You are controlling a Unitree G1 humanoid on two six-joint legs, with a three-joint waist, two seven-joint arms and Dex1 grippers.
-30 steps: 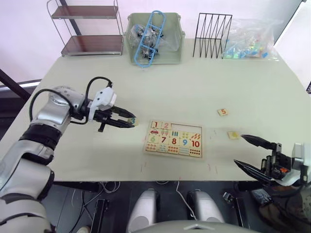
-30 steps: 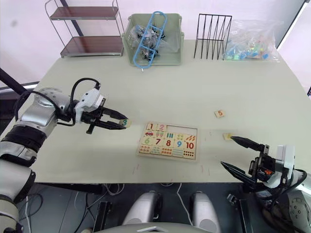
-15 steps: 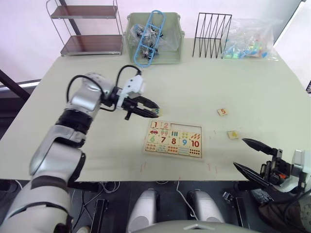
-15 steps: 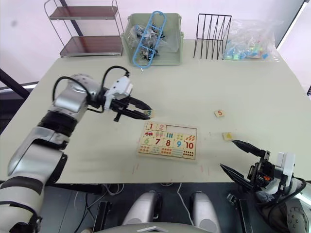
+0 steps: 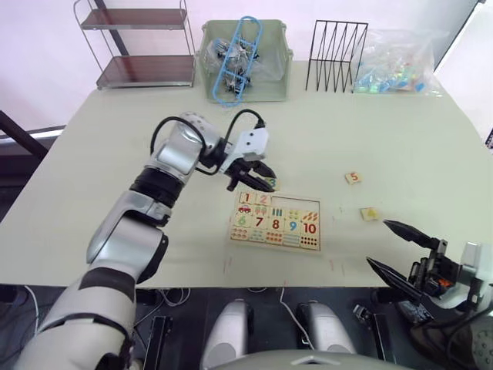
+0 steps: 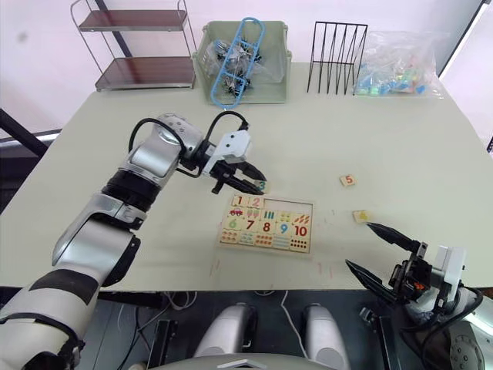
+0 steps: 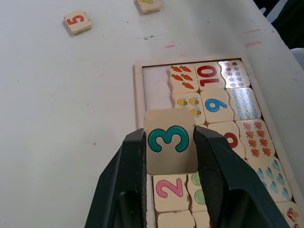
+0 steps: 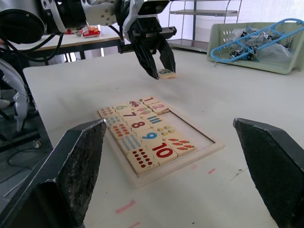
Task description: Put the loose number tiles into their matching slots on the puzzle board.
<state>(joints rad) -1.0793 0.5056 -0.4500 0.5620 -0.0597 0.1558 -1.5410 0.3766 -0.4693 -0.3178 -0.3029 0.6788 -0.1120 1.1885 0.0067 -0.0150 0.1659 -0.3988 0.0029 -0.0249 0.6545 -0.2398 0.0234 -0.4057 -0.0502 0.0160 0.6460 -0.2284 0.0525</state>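
The puzzle board (image 5: 275,247) lies flat near the table's front middle, most of its slots filled. Digits 1 and 2 sit in its far row, with empty slots (image 7: 154,90) beside them. My left gripper (image 5: 264,183) is shut on a tile with a teal 3 (image 7: 171,140) and hovers over the board's far edge, close to the 2. Two loose number tiles lie on the table right of the board: a red 5 (image 5: 353,178) and a yellow-digit tile (image 5: 370,214). My right gripper (image 5: 377,242) is open and empty, low at the front right, just short of the yellow-digit tile.
Along the table's far edge stand a two-tier wire shelf (image 5: 139,46), a green bin (image 5: 273,85) holding a blue frame, a black wire rack (image 5: 335,55) and a clear bag of coloured pieces (image 5: 397,65). The table's front edge runs just in front of the board.
My left arm has swung right with the 3 tile, from left of the board to over its far edge. The right gripper has barely shifted.
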